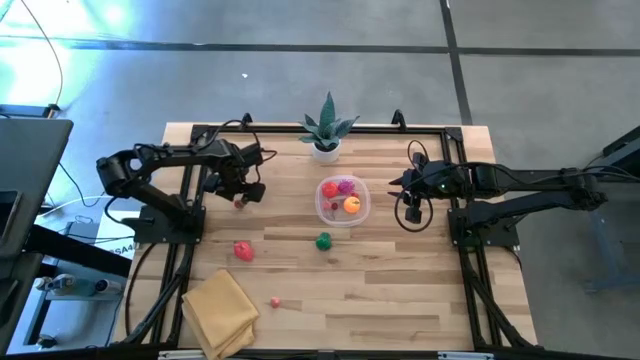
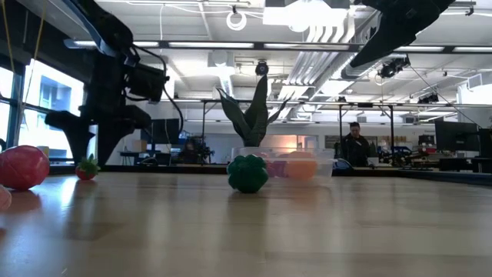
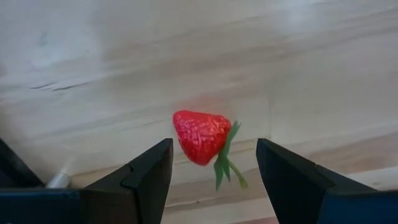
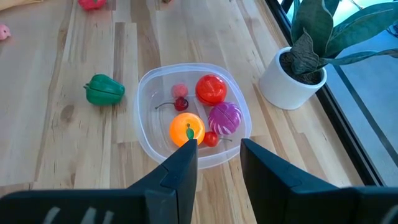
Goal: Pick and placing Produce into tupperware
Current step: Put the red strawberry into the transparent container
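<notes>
Left gripper (image 3: 211,165) released, lowered with its 2 fingers straddling the strawberry (image 3: 200,135) near desk's (image 1: 400,280) left edge; right gripper (image 4: 219,163) released, empty, raised beside tupperware (image 4: 152,84).

Bright, even light from ceiling lamps (image 2: 323,15) overhead, blue-white glare washed over the floor (image 1: 60,40) at the far left, window (image 2: 38,100) glowing at the side, soft shadows under the wooden table (image 1: 400,290), strawberry (image 3: 200,135) close-up slightly blurred, near tabletop out of focus.
</notes>
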`<action>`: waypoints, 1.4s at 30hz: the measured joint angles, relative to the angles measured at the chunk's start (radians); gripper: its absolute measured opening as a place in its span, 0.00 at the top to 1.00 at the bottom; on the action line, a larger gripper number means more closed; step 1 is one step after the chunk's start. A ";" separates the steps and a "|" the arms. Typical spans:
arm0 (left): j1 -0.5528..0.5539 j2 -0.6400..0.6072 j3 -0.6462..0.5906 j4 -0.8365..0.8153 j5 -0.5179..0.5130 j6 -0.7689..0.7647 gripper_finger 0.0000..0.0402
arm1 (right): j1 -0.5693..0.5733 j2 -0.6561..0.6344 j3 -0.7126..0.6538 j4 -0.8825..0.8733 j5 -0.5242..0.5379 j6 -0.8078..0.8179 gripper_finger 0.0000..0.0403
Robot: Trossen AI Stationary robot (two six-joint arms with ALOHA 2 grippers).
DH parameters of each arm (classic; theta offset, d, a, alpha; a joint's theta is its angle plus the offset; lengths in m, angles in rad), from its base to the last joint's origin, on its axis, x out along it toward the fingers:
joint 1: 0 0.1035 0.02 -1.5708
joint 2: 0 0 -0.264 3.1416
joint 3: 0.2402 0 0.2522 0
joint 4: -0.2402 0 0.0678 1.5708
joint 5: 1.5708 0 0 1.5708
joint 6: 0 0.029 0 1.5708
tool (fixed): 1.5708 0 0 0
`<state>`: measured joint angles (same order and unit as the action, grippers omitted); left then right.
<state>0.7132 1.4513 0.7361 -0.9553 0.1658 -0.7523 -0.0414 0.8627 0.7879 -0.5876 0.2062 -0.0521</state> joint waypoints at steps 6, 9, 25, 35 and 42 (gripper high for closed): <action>0.000 0.048 0.000 0.017 -0.015 -0.001 0.45 | 0.000 0.000 0.000 0.000 0.000 0.000 0.72; 0.000 0.069 0.000 0.016 -0.023 0.003 0.45 | 0.000 0.000 0.000 0.000 0.000 0.000 0.72; 0.000 0.087 0.000 0.045 -0.026 0.040 0.45 | 0.000 0.000 0.000 0.000 0.000 0.000 0.72; 0.000 0.086 0.000 0.043 -0.024 0.041 0.47 | 0.000 0.000 0.000 0.000 0.000 0.000 0.72; 0.000 0.086 0.001 0.042 -0.025 0.041 0.63 | 0.000 0.000 0.000 0.000 0.000 0.000 0.72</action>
<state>0.7132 1.5372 0.7368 -0.9134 0.1406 -0.7116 -0.0414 0.8627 0.7879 -0.5873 0.2062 -0.0518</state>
